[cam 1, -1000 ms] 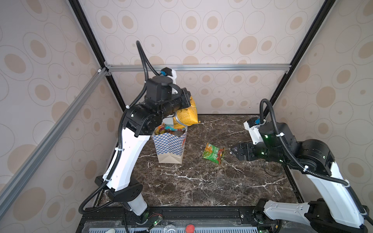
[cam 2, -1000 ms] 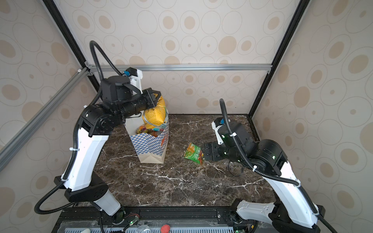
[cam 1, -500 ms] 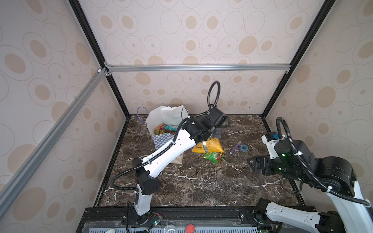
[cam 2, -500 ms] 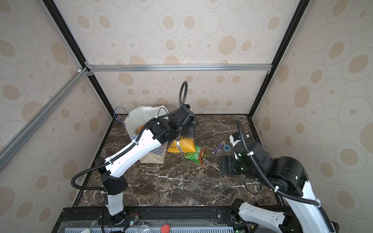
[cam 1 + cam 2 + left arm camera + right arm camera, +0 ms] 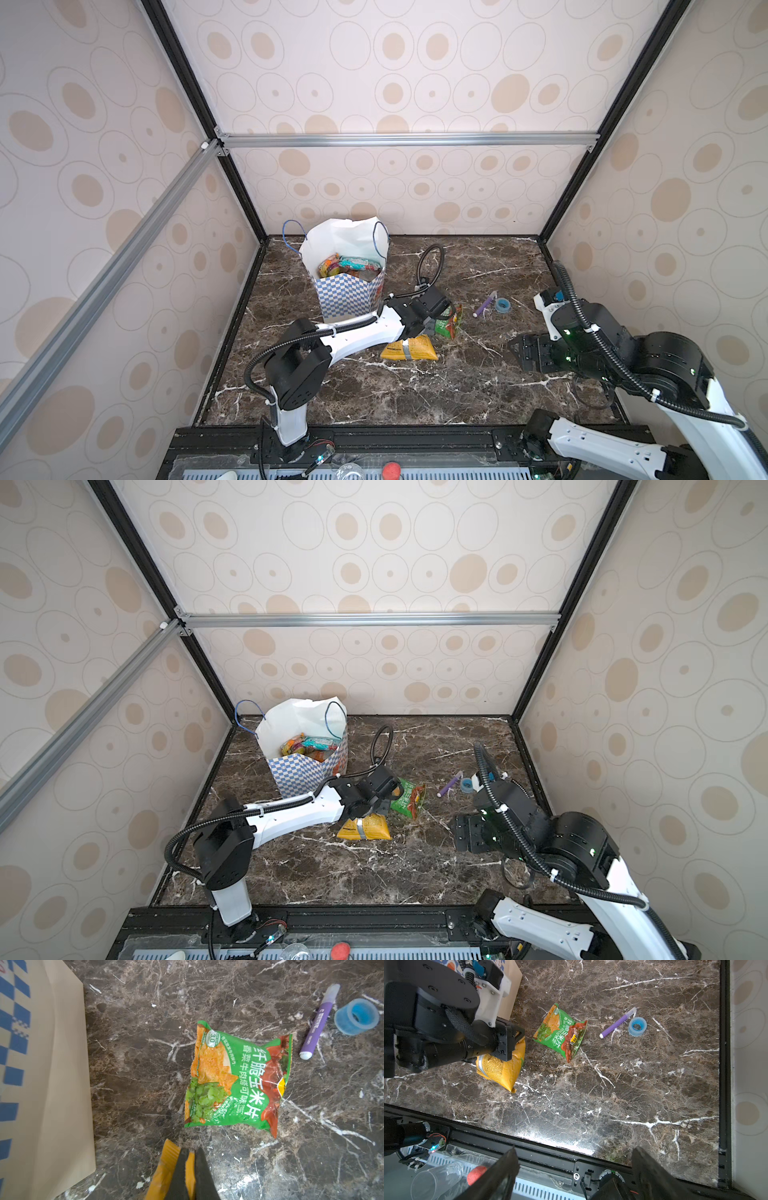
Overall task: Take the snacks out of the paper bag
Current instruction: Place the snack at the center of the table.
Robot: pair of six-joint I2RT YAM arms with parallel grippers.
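Observation:
The paper bag (image 5: 345,293) stands upright at the back left, its mouth open and several snacks (image 5: 350,266) inside. A green packet (image 5: 236,1080) lies flat on the marble right of the bag. Beside it sits a yellow packet (image 5: 502,1068), low on the table, and my left gripper (image 5: 190,1153) is shut on its edge. In both top views the yellow packet (image 5: 365,828) pokes out from under the left wrist. My right gripper (image 5: 575,1159) hangs open and holds nothing, at the right near the table's front edge.
A purple pen-like stick (image 5: 318,1022) and a small blue tape roll (image 5: 356,1016) lie right of the green packet. The bag's cream base (image 5: 52,1084) stands close to the left gripper. Black frame rails border the table; a clear cup (image 5: 438,1180) lies beyond the front edge.
My left arm swung from above the bag down to the table with the yellow packet, now beside the green one. The right arm drew back to the right.

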